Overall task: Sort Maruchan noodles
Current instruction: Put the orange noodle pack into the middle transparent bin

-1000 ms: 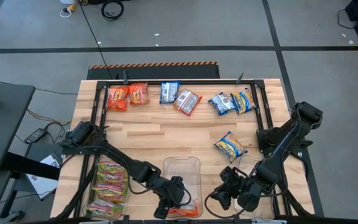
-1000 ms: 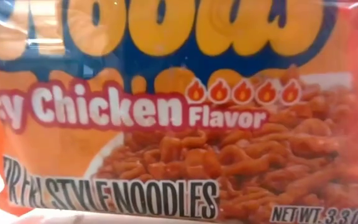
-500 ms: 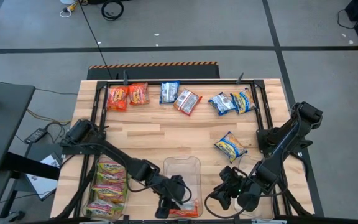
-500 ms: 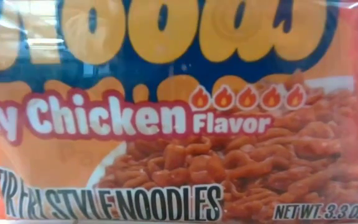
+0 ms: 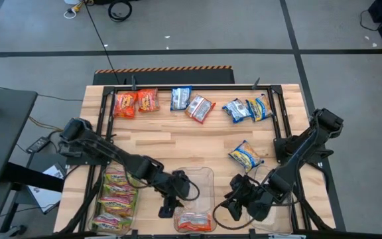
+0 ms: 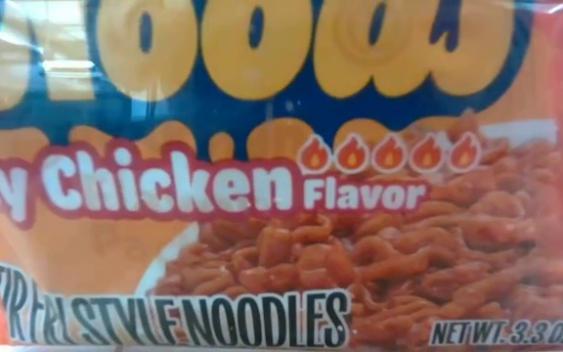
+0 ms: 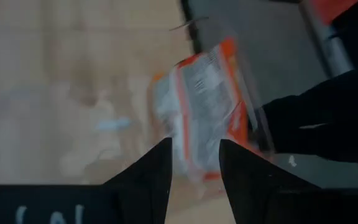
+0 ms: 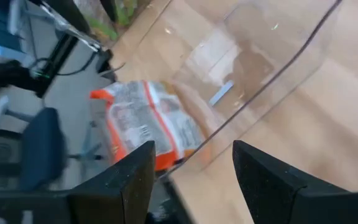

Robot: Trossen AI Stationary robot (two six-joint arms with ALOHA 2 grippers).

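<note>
An orange-red packet (image 5: 194, 222) lies free in the near end of the middle clear bin (image 5: 195, 178), where half a second ago the left hand (image 5: 167, 207) stood right over it. That hand has lifted a little and moved toward the far side, its fingers spread with nothing between them, and the packet shows beyond them in the left wrist view. The drop into the bin appears complete.

The right hand (image 5: 227, 206) hovers at the bin's right wall, released and empty, much where it was a second ago.

Green-yellow packets (image 5: 116, 199) fill the left bin. Still unsorted along the far edge of the desk (image 5: 158, 143): two orange-red packets (image 5: 135, 103), a blue one (image 5: 180, 98), a reddish one (image 5: 199, 107), and a blue-and-yellow pair (image 5: 248, 108). Another blue-and-yellow packet (image 5: 245, 155) lies alone nearer the right arm. By this count, roughly half the sorting remains.
</note>
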